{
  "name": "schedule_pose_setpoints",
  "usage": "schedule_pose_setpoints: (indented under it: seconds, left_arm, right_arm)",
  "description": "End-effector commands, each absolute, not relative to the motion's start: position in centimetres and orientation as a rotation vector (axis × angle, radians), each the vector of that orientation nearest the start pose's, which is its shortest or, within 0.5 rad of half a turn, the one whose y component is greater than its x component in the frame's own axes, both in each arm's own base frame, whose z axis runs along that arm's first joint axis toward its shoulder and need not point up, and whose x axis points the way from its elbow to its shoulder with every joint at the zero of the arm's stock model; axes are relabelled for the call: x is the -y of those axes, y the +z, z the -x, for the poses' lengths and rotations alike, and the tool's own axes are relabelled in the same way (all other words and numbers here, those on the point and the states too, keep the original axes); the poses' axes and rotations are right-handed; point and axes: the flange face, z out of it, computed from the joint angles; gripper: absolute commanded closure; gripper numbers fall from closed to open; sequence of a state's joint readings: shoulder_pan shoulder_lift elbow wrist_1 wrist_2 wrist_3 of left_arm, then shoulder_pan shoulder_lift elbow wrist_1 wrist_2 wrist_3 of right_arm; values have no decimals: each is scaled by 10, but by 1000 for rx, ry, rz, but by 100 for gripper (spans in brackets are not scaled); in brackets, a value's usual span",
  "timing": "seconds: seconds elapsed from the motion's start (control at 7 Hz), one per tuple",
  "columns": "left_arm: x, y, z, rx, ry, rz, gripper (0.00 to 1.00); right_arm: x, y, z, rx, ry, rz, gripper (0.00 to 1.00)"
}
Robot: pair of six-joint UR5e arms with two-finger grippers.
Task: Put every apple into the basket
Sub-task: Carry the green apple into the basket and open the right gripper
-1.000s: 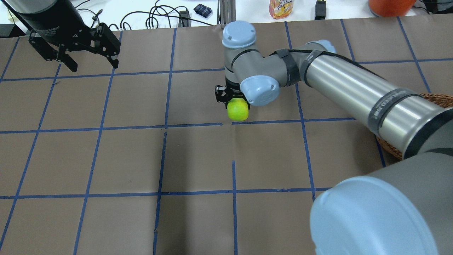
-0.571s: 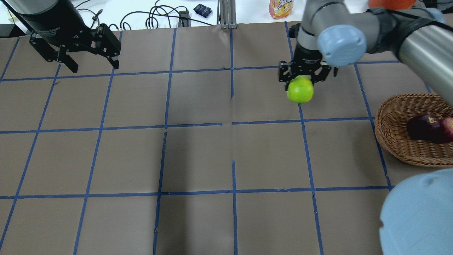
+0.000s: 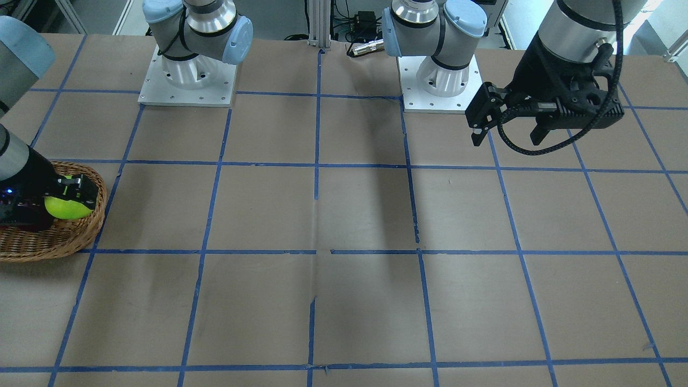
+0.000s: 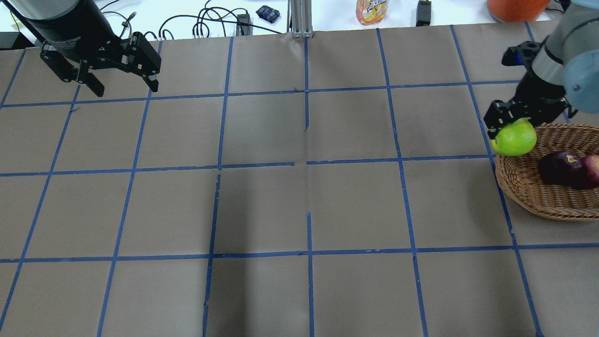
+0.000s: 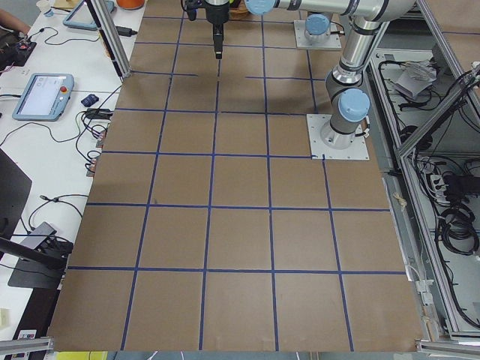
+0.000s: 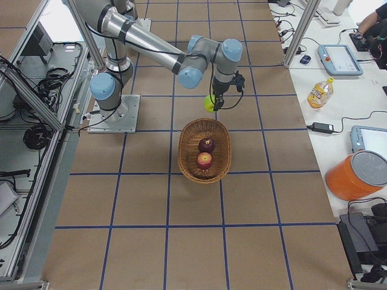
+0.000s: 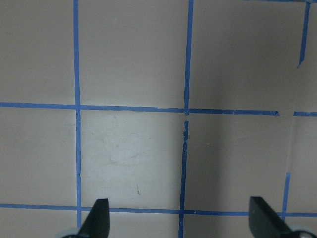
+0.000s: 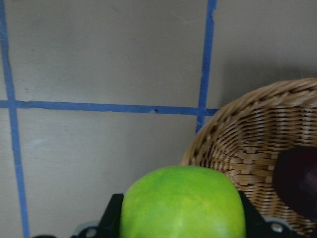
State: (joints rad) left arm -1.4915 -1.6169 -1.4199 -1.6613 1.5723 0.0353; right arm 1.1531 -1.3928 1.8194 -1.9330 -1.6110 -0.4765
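The green apple (image 4: 514, 138) is clamped between the right jaws, which press on its two sides and hold it up off the counter (image 4: 262, 206). From overhead it hangs at the rim of the basket (image 4: 529, 192), at the basket end nearest the middle of the counter. In the right side view it sits just past that end. Whether it is over the rim or just outside it cannot be told. The right wrist camera shows the apple's top filling the space between the two black fingers (image 8: 111, 218). The wicker rim curves away just beside it.

Two more apples lie inside the basket, touching each other. The dark purple apple (image 4: 559, 167) is nearer the green one, with its pale stem end up. The red apple (image 4: 592, 168) lies beyond it, partly cut off by the overhead picture's edge. The basket stands well short of the counter's end on the robot's right.

The left jaws are spread wide and hold nothing. They hang above the middle part of the counter, well apart from the basket and the apples. The left wrist camera sees only bare brown paper and blue tape lines between the finger tips.

Past the counter's far edge stand a bottle of yellow drink (image 4: 372, 11), an orange bucket (image 4: 514, 9) and some black cables (image 4: 206, 23).
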Motion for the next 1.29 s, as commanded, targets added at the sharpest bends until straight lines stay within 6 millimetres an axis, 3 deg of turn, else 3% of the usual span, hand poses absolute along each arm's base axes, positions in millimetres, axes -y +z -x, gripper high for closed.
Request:
schedule_pose_setpoints:
  seconds: [0.0,0.29,0.43,0.57,0.71,0.86,1.0,1.14]
  left_arm:
    - [520,530,92,-3138,-22,70,0]
    - [520,530,92,-3140,-24,70,0]
    - [519,530,92,-3140,-24,70,0]
    - [519,530,92,-3140,-22,70,0]
    - [518,530,93,-3140,-22,67,0]
    - [518,527,94,-3140,-15,67,0]
    - [518,528,93,-3142,-17,70,0]
    - [522,527,93,-3143,-20,70,0]
  right_arm:
    - [495,263,147,-3212,-103,192,30]
    - [495,259,149,-3228,-139,213,0]
    - [495,265,150,-3236,-142,210,0]
    - [494,287,147,-3251,-188,210,0]
    - [493,332,135,-3193,-102,137,0]
    - [504,390,121,-3105,-8,-16,0]
    - [518,448,92,-3097,33,22,0]
    - [524,486,50,-3095,51,-88,0]
